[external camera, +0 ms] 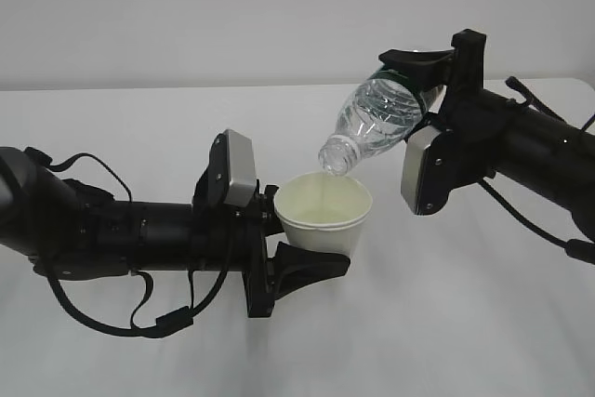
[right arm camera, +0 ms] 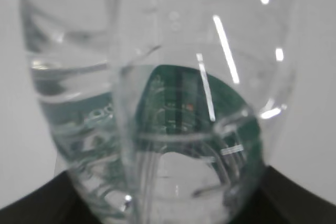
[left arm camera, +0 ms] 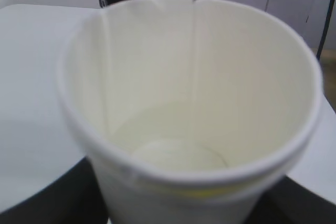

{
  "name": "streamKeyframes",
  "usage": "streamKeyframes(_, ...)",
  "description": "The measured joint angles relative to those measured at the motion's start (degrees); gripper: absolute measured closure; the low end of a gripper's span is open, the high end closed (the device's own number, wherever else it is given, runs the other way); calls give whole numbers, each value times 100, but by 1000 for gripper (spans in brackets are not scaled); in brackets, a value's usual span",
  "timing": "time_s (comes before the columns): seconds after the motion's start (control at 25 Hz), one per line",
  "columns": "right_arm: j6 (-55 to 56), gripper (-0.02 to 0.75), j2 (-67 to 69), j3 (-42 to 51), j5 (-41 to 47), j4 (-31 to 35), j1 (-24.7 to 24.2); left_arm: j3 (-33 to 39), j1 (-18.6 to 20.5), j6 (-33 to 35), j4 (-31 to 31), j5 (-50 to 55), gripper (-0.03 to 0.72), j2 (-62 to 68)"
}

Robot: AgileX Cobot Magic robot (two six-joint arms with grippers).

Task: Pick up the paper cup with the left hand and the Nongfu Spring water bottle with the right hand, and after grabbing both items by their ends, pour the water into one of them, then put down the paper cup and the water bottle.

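Note:
My left gripper is shut on the off-white paper cup, holding it upright above the table. My right gripper is shut on the clear Nongfu Spring water bottle, which is tilted with its open mouth down over the cup's rim. A thin stream of water runs down into the paper cup, and a shallow pool lies at its bottom. The right wrist view is filled by the water bottle, its green label showing through the water; black fingers flank it.
The white table spreads under both arms, with a plain grey wall behind it. A grey box module sits on the left wrist and another module on the right wrist, close beside the cup.

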Motion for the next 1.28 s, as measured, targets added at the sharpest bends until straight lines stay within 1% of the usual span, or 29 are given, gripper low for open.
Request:
streamKeyframes(0.32, 0, 290, 0, 0, -9, 0, 0, 0, 0, 0, 0, 0, 237, 0)
streamKeyframes(0.56, 0, 290, 0, 0, -9, 0, 0, 0, -69, 0, 0, 10, 237, 0)
streamKeyframes(1.28, 0, 290, 0, 0, -12, 0, 0, 0, -67, 0, -54, 10, 237, 0)
